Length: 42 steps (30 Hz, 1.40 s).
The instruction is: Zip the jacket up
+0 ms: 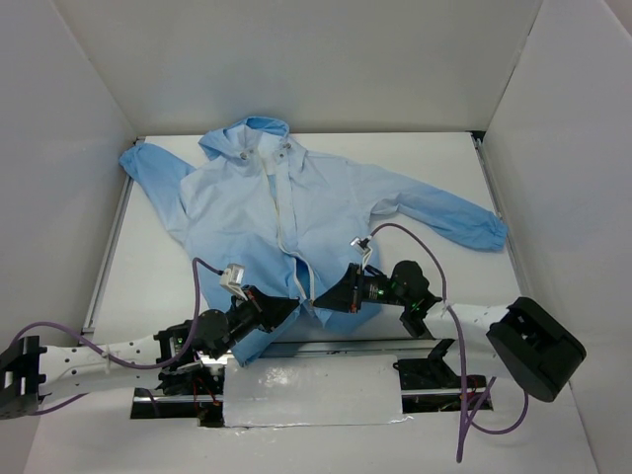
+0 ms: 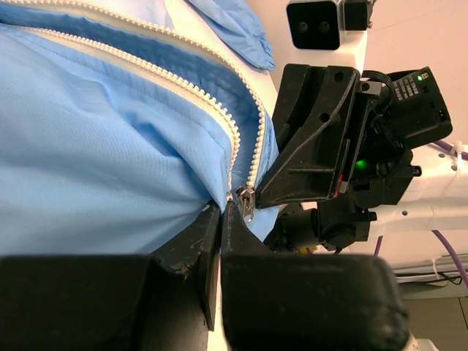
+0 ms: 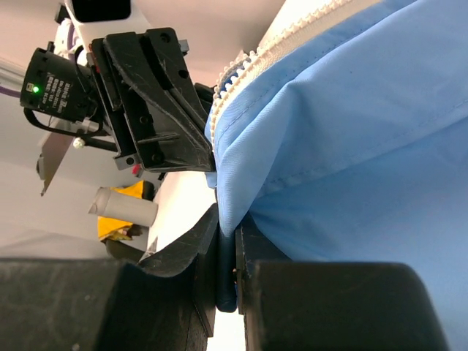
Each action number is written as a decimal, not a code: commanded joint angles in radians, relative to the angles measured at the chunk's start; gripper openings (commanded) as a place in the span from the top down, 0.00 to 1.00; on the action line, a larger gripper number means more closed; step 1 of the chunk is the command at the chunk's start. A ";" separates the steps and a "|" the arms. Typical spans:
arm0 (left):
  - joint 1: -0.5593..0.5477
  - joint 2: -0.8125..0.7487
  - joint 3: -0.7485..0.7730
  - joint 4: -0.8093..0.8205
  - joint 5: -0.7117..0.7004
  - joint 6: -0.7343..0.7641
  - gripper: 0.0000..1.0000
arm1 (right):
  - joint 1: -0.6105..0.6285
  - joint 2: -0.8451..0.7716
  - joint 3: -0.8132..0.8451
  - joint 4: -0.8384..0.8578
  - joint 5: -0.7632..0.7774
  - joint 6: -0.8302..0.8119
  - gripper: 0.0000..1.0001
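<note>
Jacket (image 1: 326, 207) hem clamped in L fingers (image 2: 189, 247) & R fingers (image 3: 179, 256).

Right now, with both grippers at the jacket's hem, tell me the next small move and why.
Probably open the right gripper and re-pinch the zipper slider. The slider sits at the hem of the jacket beside the left gripper, both tooth rows meet in it, and both grippers appear to clamp only fabric.
</note>
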 commanded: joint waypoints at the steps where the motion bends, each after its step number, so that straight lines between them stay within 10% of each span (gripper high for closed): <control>1: -0.001 -0.018 -0.002 0.087 0.016 0.018 1.00 | -0.011 0.022 0.002 0.137 -0.046 0.024 1.00; 42: 0.000 0.015 -0.034 0.190 0.036 -0.012 1.00 | -0.091 0.393 0.039 0.778 -0.236 0.330 1.00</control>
